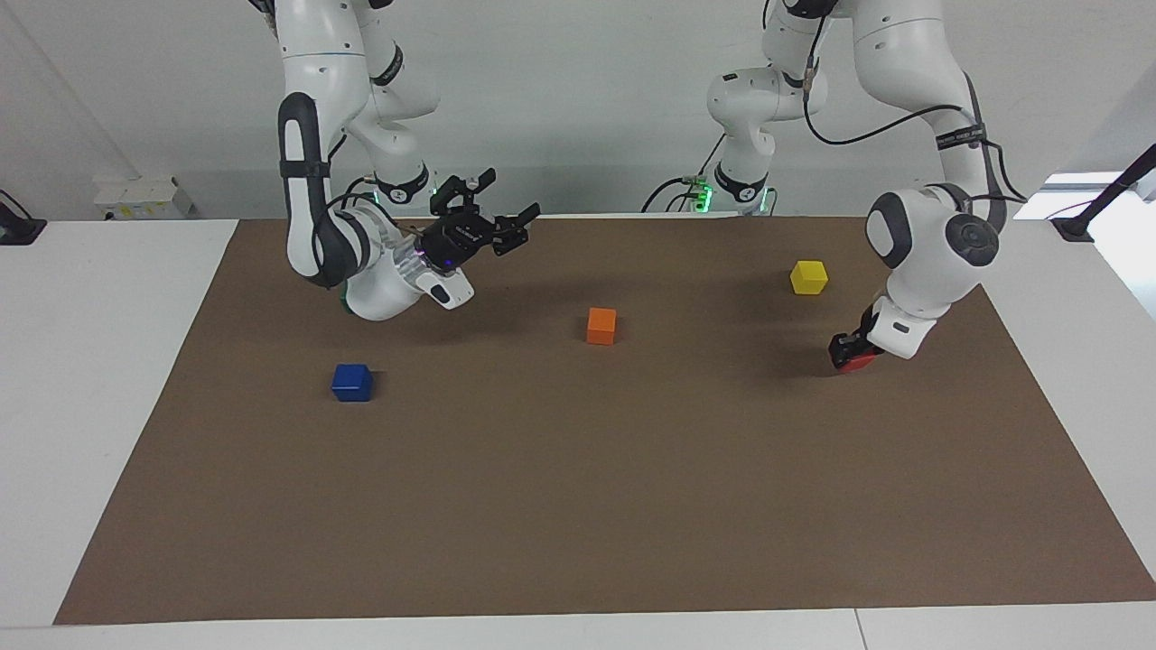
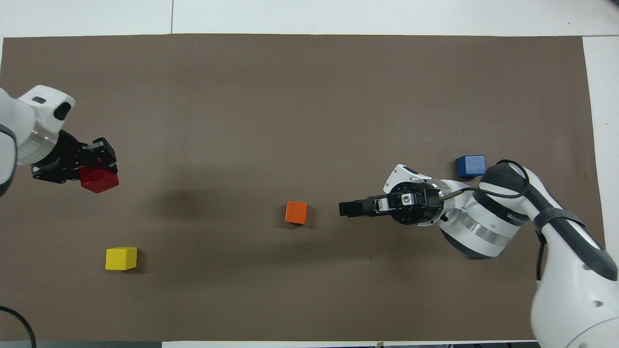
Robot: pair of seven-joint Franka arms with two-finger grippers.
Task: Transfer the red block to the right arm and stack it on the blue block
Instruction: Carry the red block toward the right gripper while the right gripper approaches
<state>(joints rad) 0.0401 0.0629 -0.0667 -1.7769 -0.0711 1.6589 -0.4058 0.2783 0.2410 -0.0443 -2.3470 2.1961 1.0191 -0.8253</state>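
The red block (image 1: 858, 363) (image 2: 100, 180) is at the left arm's end of the brown mat, farther from the robots than the yellow cube. My left gripper (image 1: 849, 350) (image 2: 94, 166) is shut on it, above the mat, and the block looks slightly tilted. The blue block (image 1: 352, 382) (image 2: 470, 166) sits alone on the mat toward the right arm's end. My right gripper (image 1: 510, 194) (image 2: 346, 209) is open and empty. It is held tilted upward in the air, pointing toward the middle of the table, over the mat between the blue block and the orange cube.
An orange cube (image 1: 601, 325) (image 2: 296, 212) sits mid-mat. A yellow cube (image 1: 808, 277) (image 2: 121, 258) sits nearer to the robots at the left arm's end. A sliver of dark green (image 1: 344, 301) shows under the right arm's wrist. The brown mat (image 1: 578, 506) covers the white table.
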